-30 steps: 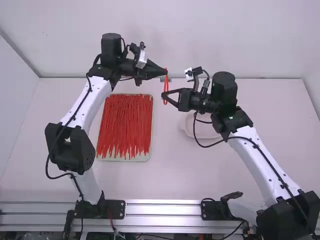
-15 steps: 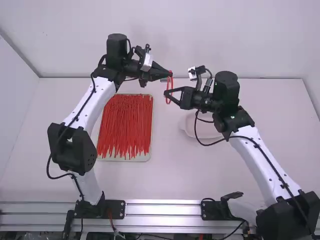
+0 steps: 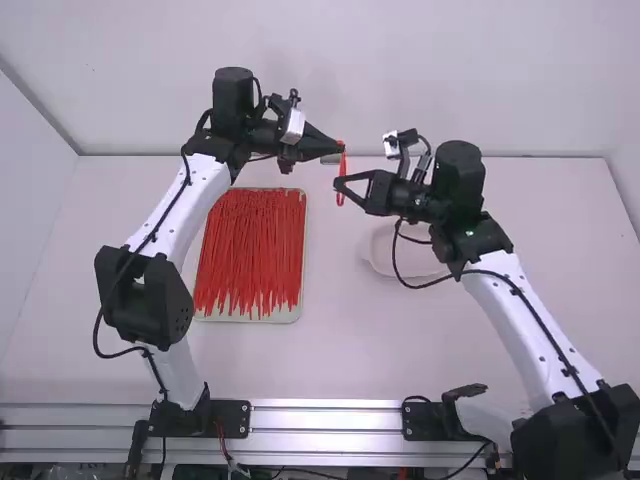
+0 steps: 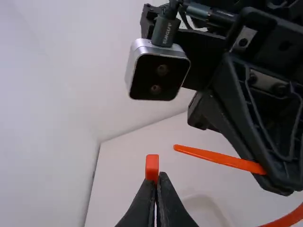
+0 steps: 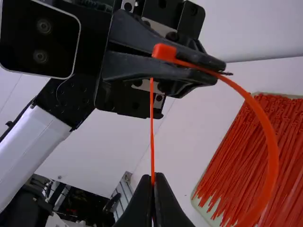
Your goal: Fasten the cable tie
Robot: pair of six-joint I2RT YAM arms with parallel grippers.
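The left pincer is shut tight on the square head of the orange cable tie, and the thin tail end is pinched by the right pincer, which is closed too. The cable tie is held up in the air between the two pincers, bent into a loop, well above the white tabletop. A flat tray of spare ties is seen lying under the left arm, and a white dish under the right arm.

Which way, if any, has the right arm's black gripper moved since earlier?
Yes: right gripper shifted slightly rightward, away from the tray of red cable ties.
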